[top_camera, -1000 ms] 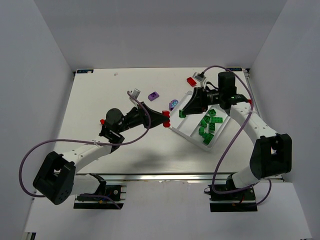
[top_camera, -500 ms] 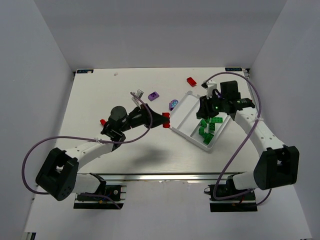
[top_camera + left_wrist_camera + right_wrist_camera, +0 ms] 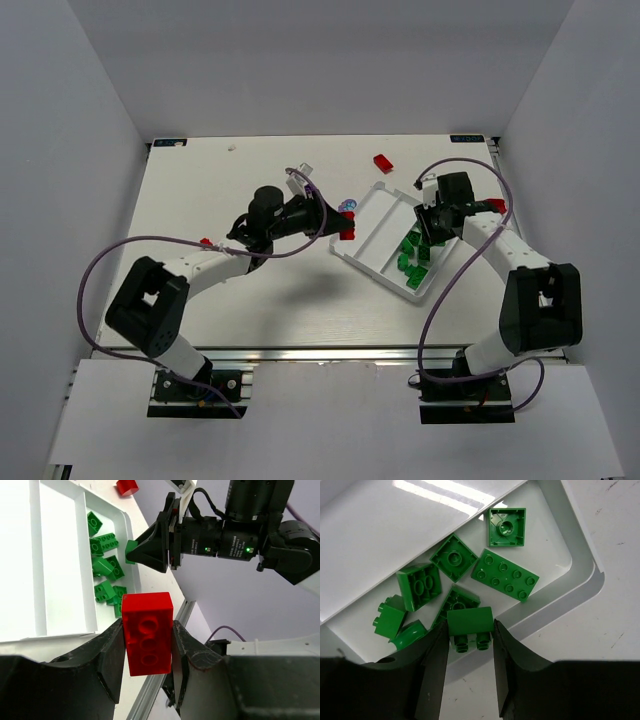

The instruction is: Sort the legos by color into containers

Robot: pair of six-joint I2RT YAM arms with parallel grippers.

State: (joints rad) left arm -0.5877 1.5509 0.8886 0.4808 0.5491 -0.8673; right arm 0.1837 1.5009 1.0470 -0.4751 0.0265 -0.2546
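Observation:
The white tray [image 3: 372,222] lies tilted at the right of the table. Several green legos [image 3: 411,256] lie in its rightmost compartment, and the other two compartments show only white. My left gripper [image 3: 340,229] is shut on a red lego [image 3: 347,235] and holds it at the tray's left edge; the left wrist view shows the brick [image 3: 147,632] pinched between the fingers. My right gripper [image 3: 425,222] is shut on a green lego [image 3: 469,622], held above the green pile [image 3: 505,575] near the tray's outer rim [image 3: 580,575].
A loose red lego [image 3: 382,162] lies on the table behind the tray. A purple piece [image 3: 348,206] shows just behind my left gripper, partly hidden by it. The purple cables loop beside both arms.
My right gripper has drawn back across the tray from its left side to the green compartment, keeping the green lego. My left arm has swung right and farther back with the red lego.

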